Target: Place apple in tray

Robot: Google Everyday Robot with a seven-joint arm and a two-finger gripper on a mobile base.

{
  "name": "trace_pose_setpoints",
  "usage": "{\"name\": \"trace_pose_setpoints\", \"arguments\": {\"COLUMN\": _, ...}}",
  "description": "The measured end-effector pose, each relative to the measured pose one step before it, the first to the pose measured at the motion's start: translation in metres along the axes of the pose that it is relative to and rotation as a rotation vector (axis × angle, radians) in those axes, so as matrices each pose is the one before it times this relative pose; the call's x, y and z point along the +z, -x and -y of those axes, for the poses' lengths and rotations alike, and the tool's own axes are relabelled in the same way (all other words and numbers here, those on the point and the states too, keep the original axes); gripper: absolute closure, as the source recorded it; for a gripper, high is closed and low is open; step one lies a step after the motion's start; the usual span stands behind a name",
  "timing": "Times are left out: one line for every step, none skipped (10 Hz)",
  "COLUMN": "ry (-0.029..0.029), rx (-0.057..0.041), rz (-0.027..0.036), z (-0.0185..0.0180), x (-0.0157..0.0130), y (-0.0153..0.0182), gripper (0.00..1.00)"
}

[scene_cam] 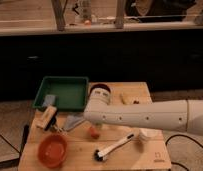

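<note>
1. The desk (155,159) is a pale wooden top in front of a dark counter. The robot's white arm (145,117) reaches across it from the right.
2. The gripper (93,125) hangs under the arm's rounded left end, near the middle of the desk and right over the apple. The arm hides most of it, so whether it is spread or pressed together cannot be told.
3. The apple (94,132) is a small orange-red fruit lying on the desk directly below the gripper. Whether the two touch cannot be told.
4. The apple is outside the tray (70,93), nearer to the viewer than the tray's near right corner.
5. The dark green tray sits at the far left of the desk, with a grey-blue block (49,100) in its near left corner.
6. A round orange bowl (52,150) stands at the near left, left of the apple.
7. A white-handled brush (115,147) lies aslant to the apple's right, dark head toward the near edge.
8. A dark red bowl (100,91) stands just right of the tray, beyond the arm.
</note>
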Motion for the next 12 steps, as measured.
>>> {"name": "trace_pose_setpoints", "arguments": {"ry": 0.02574, "rx": 0.00811, "rz": 0.01447, "z": -0.00240, "x": 0.00360, "y": -0.00192, "gripper": 0.20}}
{"name": "trace_pose_setpoints", "arguments": {"ry": 0.03765, "rx": 0.01140, "rz": 0.02422, "z": -0.00374, "x": 0.00681, "y": -0.00243, "gripper": 0.20}}
{"name": "trace_pose_setpoints", "arguments": {"ry": 0.01581, "rx": 0.00439, "rz": 0.00966, "z": -0.00216, "x": 0.00262, "y": -0.00058, "gripper": 0.20}}
{"name": "trace_pose_setpoints", "arguments": {"ry": 0.04407, "rx": 0.00651, "rz": 0.02381, "z": -0.00566, "x": 0.01068, "y": -0.00053, "gripper": 0.20}}
{"name": "trace_pose_setpoints", "arguments": {"ry": 0.03441, "rx": 0.00382, "rz": 0.02091, "z": -0.00450, "x": 0.01130, "y": 0.00099, "gripper": 0.20}}
{"name": "trace_pose_setpoints", "arguments": {"ry": 0.01421, "rx": 0.00269, "rz": 0.01228, "z": -0.00231, "x": 0.00518, "y": 0.00033, "gripper": 0.20}}
{"name": "trace_pose_setpoints", "arguments": {"ry": 0.01923, "rx": 0.00439, "rz": 0.01601, "z": -0.00334, "x": 0.00598, "y": -0.00072, "gripper": 0.20}}
{"name": "trace_pose_setpoints", "arguments": {"ry": 0.01426, "rx": -0.00100, "rz": 0.01635, "z": -0.00223, "x": 0.00607, "y": 0.00043, "gripper": 0.20}}
{"name": "trace_pose_setpoints", "arguments": {"ry": 0.01063, "rx": -0.00268, "rz": 0.02142, "z": -0.00178, "x": 0.00560, "y": 0.00123, "gripper": 0.20}}
{"name": "trace_pose_setpoints", "arguments": {"ry": 0.00518, "rx": 0.00313, "rz": 0.01188, "z": -0.00177, "x": 0.00326, "y": -0.00167, "gripper": 0.20}}
{"name": "trace_pose_setpoints", "arguments": {"ry": 0.00382, "rx": 0.00072, "rz": 0.01541, "z": -0.00079, "x": 0.00156, "y": -0.00071, "gripper": 0.20}}
{"name": "trace_pose_setpoints", "arguments": {"ry": 0.00277, "rx": 0.00376, "rz": 0.01475, "z": -0.00107, "x": 0.00115, "y": -0.00213, "gripper": 0.20}}
